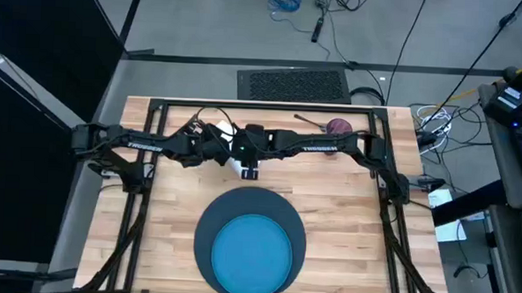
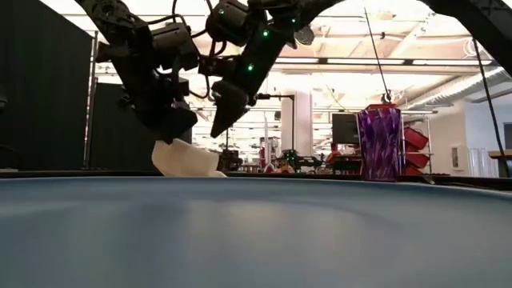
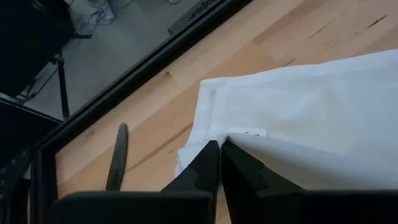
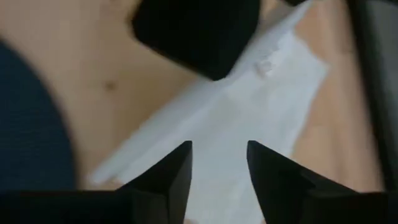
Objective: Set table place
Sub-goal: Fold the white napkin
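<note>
The white napkin (image 1: 235, 163) is at the table's far middle, beyond the navy mat (image 1: 206, 222) that carries the blue plate (image 1: 252, 252). My left gripper (image 3: 217, 148) is shut on the napkin and holds it up (image 2: 184, 160). My right gripper (image 4: 217, 167) is open and hovers just over the napkin's spread part (image 4: 249, 106), close beside the left one (image 4: 193, 31). The purple cup (image 1: 339, 126) stands upright at the far right, also seen in the low view (image 2: 378, 144). My left gripper pinches the napkin between its two fingertips at a folded edge (image 3: 231, 138) beside a small label, near one corner. The fingers slant down from the table's left. The cloth hangs below them (image 2: 182, 164); the plate's rim hides its lower end. My right gripper: I cannot tell whether it touches the napkin.
A thin utensil (image 1: 308, 120) lies by the cup near the far edge. A dark slim thing (image 3: 118, 155) lies on the wood by the table's black frame (image 3: 124, 87). Bare wood (image 1: 347, 203) shows on either side of the mat.
</note>
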### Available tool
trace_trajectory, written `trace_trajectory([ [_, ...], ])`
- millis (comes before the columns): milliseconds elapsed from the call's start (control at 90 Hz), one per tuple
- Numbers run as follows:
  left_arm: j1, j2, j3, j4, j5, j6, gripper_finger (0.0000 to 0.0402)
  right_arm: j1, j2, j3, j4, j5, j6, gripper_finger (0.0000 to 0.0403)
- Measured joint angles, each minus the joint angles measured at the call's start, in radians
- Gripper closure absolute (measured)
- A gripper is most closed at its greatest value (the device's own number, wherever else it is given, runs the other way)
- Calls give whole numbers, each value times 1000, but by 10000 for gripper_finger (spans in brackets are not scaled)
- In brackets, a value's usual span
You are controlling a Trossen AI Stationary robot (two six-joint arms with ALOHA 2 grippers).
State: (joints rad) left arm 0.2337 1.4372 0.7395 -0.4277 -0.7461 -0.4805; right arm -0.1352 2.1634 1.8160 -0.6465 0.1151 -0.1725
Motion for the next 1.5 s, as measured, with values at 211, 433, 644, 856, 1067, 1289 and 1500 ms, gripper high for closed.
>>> trace_trajectory([
  [211, 0, 0, 0, 0, -7, 0, 402, 10, 0, -1, -32, -17, 61, 172],
  [433, 0, 0, 0, 41, -22, -11, 402, 29, 0, -1, -29, -40, 64, 140],
  [644, 5, 0, 0, 84, -67, -7, 402, 33, 0, -1, -15, -39, 142, 140],
  [856, 10, 0, 0, 82, -72, -8, 402, 31, 20, -6, -31, -39, 213, 140],
  [1067, 15, 0, -11, 67, -70, -9, 402, 31, 44, -9, 3, -43, 221, 140],
  [1289, 15, 0, -13, 66, -69, 26, 402, 31, 44, -33, 51, -43, 228, 140],
  [1500, 15, 0, -14, 73, -66, 123, 402, 31, 44, -77, 84, -43, 213, 140],
])
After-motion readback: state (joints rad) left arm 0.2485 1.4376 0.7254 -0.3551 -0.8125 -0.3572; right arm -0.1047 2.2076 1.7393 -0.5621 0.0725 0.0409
